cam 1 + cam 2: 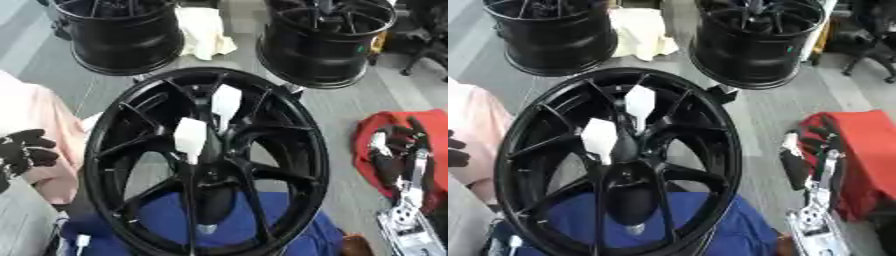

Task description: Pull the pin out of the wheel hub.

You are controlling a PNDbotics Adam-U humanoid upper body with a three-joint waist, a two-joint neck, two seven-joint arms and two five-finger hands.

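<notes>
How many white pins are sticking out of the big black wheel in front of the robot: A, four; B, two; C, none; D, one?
B: two white pins stand near the centre of the big black wheel, an upper white pin and a lower white pin beside it, and neither robot hand touches them.

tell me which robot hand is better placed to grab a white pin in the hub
Left, marginally. The left robot hand sits beside the wheel rim level with the nearer white pin; the right robot hand hangs farther off over red cloth.
</notes>
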